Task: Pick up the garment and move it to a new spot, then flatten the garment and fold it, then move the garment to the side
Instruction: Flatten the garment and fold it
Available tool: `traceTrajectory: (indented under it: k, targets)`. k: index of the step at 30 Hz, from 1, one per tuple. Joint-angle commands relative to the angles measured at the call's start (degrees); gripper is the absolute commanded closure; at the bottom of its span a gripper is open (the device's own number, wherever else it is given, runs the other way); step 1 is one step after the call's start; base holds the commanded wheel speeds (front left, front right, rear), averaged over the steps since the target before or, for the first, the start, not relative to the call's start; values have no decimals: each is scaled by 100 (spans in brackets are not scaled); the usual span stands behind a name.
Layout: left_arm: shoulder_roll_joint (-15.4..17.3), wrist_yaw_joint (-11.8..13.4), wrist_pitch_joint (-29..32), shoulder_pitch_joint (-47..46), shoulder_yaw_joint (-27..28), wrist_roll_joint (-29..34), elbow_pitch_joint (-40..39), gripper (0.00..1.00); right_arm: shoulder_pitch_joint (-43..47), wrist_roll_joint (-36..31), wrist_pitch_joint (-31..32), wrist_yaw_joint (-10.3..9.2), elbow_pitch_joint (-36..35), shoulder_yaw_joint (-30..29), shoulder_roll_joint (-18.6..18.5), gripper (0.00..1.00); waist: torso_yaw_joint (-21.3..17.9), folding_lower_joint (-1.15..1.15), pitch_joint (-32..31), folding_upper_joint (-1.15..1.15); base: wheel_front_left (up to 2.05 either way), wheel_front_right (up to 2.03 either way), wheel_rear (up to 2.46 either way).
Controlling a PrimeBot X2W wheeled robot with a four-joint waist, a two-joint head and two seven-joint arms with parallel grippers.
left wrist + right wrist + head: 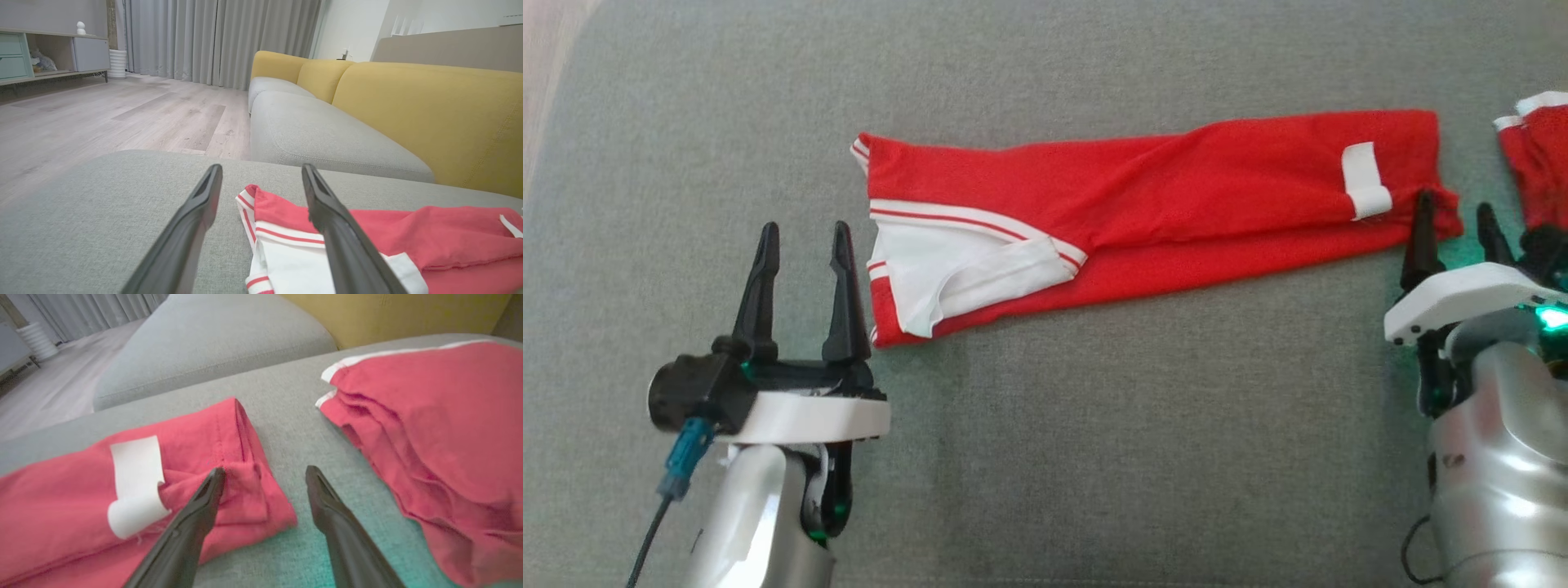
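The long red fabric garment with white striped trim [1160,196] lies folded in a narrow band on the grey woven cushion [1094,408], stretching from 9 to 3 o'clock. At 8 o'clock the left gripper [805,233] stands released and empty, just beside the white-trimmed end. At 3 o'clock the right gripper [1455,204] is spread and empty, one finger over the hem corner near the white label [1364,180]. A second red cloth pile [1539,163] sits at 2 o'clock.
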Motion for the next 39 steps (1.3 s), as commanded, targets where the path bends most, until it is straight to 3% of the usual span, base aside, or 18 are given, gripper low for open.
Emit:
traceTrajectory:
  k: [1,8,9,10,18,25,29,34,39]
  targets:
    - [23,-49,-29,-212,272,74,-137,0,-269,-126,-4,-4,66,43,3,0,63,-1,95,0,0,0,0]
    - [-20,-156,-29,-267,352,253,-100,0,-694,-586,-5,-4,1070,-237,4,0,27,-1,226,0,0,0,0]
    - [-21,-169,-29,-271,374,273,-90,0,-755,-594,-22,-4,1202,-233,4,26,11,-1,231,0,0,0,0]
    - [-23,-182,-29,-278,392,297,-76,0,-809,-608,-55,-4,1323,-215,4,100,-9,-1,233,0,0,0,0]
    - [-45,-241,-29,-282,496,394,-9,0,-949,-902,-519,-4,1546,-379,4,100,-238,-1,42,0,0,0,0]
    - [-78,-293,-29,-146,634,168,-16,0,-606,-1634,-595,-4,583,-1241,-22,100,-418,-1,-303,0,0,0,0]
    - [-85,-298,-29,-129,630,121,-37,0,-542,-1726,-511,-4,270,-1360,-18,100,-457,-1,-433,0,0,0,0]
    - [-93,-264,-29,-26,612,60,-24,0,-612,-1259,-420,-4,84,-835,-1,100,-453,-1,-685,0,0,0,0]
    - [-95,-204,-29,80,521,-46,-50,0,-699,-73,-316,-4,76,510,2,100,-318,-1,-878,0,0,0,0]
